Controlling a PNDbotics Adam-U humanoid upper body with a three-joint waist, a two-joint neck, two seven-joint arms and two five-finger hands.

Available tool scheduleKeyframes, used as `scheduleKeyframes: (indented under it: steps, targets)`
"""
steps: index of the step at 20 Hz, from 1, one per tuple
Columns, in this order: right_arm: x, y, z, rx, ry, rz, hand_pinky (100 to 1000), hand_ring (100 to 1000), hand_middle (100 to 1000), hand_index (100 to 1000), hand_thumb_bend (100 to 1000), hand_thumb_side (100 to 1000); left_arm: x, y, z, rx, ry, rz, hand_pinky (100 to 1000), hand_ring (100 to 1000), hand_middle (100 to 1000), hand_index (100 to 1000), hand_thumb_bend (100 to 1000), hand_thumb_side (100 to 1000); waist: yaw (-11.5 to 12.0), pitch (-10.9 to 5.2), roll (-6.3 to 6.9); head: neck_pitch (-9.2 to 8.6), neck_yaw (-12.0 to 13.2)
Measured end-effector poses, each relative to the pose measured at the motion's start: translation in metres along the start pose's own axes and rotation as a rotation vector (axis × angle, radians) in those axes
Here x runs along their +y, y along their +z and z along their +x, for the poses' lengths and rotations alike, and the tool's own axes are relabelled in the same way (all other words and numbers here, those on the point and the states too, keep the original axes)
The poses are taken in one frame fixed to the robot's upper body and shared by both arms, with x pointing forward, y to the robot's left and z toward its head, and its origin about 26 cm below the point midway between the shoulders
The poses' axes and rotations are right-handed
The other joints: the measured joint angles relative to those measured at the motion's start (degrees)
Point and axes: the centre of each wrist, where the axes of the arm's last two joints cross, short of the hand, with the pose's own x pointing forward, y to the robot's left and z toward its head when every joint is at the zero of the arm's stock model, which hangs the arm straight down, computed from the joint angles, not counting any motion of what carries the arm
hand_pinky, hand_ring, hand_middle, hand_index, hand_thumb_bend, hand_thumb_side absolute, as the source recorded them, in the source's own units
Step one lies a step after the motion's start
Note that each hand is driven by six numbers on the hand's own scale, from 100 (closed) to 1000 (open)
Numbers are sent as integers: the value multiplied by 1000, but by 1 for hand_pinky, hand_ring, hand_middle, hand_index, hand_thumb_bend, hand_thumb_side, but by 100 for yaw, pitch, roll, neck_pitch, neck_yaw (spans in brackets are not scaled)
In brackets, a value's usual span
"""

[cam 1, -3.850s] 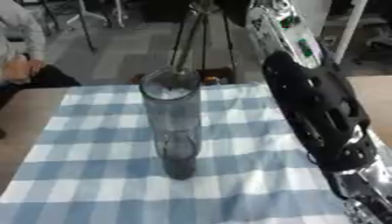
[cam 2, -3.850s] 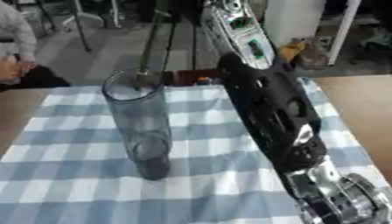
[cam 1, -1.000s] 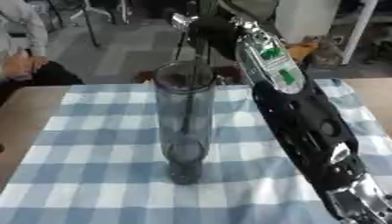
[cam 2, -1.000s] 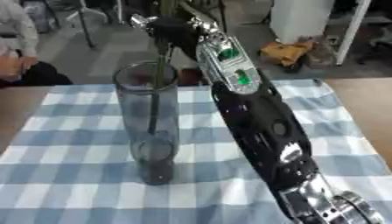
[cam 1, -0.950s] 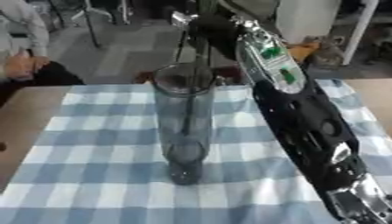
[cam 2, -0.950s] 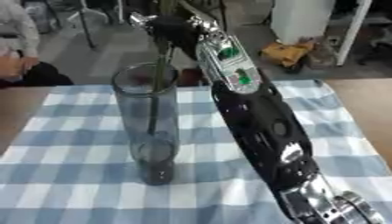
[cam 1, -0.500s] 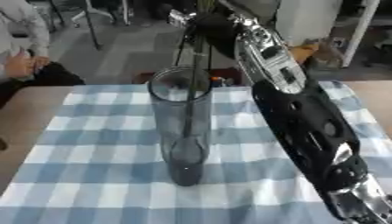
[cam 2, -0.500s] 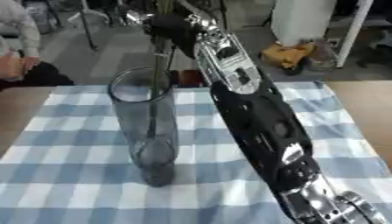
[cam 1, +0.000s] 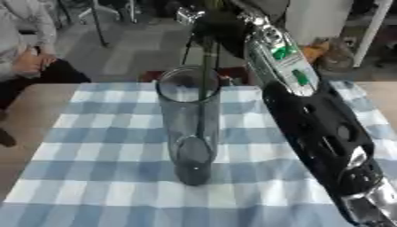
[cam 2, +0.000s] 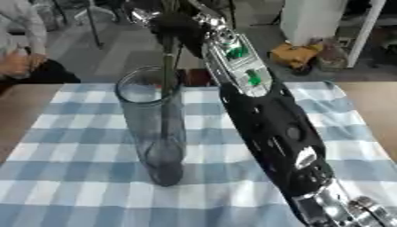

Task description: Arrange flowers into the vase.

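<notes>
Right hand [cam 2: 174,26] apparently holding flower stem [cam 1: 206,88] inside vase [cam 1: 190,128]; lower straight, avoid rim, then release.

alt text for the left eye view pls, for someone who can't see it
The robot's right hand, reaching in from the lower right, holds a dark green flower stem that runs down inside a tall clear glass vase. The vase stands upright on a blue and white checked tablecloth. The flower's head is out of view, and the left hand's fingertips just show at the left edge.
</notes>
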Motion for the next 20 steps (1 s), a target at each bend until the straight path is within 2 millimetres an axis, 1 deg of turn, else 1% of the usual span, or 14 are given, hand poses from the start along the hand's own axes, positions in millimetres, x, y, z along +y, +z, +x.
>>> scheduleKeyframes:
  steps: [8,20]
  targets:
    - [2,2,-6,-55,24,65,132,269,100,100,238,100,0,0,0,2,4,1,392,603,707,817,100,1000,9,0,5,0,61]
    - [4,6,-17,-74,57,89,143,282,100,100,231,100,-1,0,0,3,13,6,392,603,708,817,100,1000,18,5,61,-29,4]
